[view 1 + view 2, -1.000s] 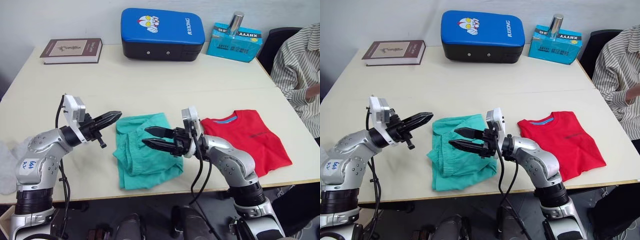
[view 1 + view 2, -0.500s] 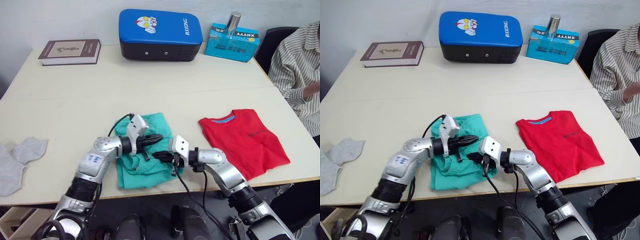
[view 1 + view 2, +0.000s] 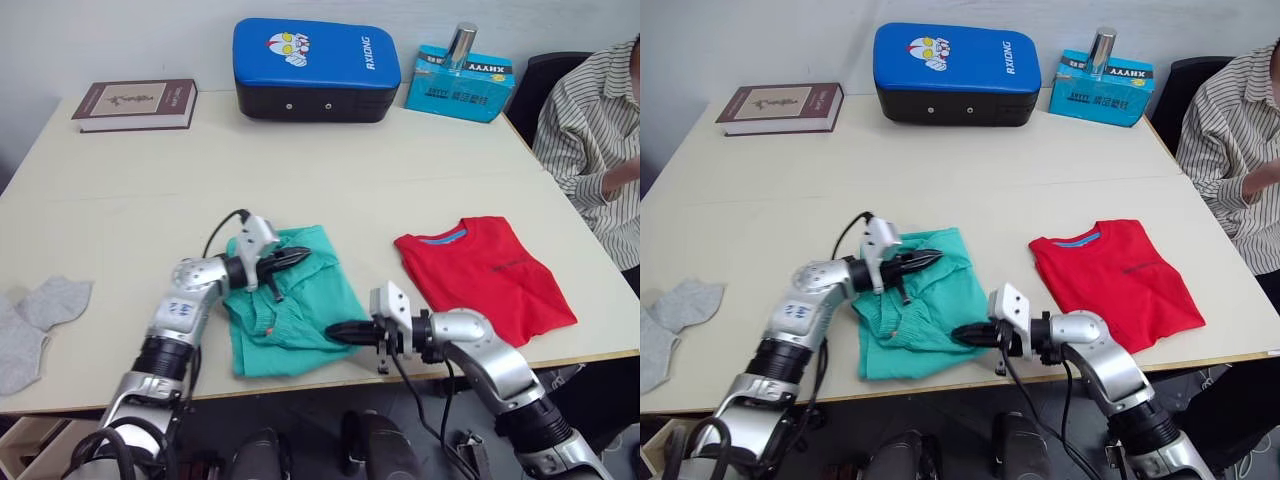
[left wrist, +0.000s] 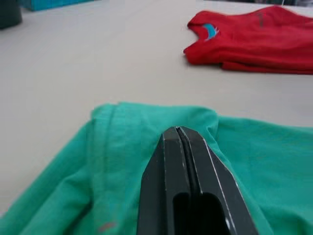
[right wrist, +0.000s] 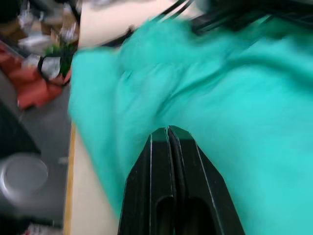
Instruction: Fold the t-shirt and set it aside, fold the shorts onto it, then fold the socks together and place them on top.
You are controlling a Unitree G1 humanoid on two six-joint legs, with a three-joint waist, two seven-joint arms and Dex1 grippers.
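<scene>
We are now pressing on the shorts [image 3: 290, 305] | left gripper [image 3: 300, 257] at 12, right gripper [image 3: 335, 331] newly at 4, both shut without cloth between the fingers | smoothing.

The left gripper [image 3: 296, 257] and the right gripper [image 3: 338, 331] both had fingers pressed together, arms bent inward, tips pointing toward each other.

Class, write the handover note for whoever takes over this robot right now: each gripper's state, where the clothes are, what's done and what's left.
Left gripper: shut, at the far part of the shorts.
Right gripper: shut, at the shorts' near right edge. Neither pinches fabric.
T-shirt: folded, on the table's right side.
Shorts: rumpled, mid-table near the front edge, apart from the t-shirt.
Socks: loose at the table's left edge.
Done: t-shirt folded and set aside.
Left: fold shorts onto t-shirt, fold socks together, place on top.
</scene>
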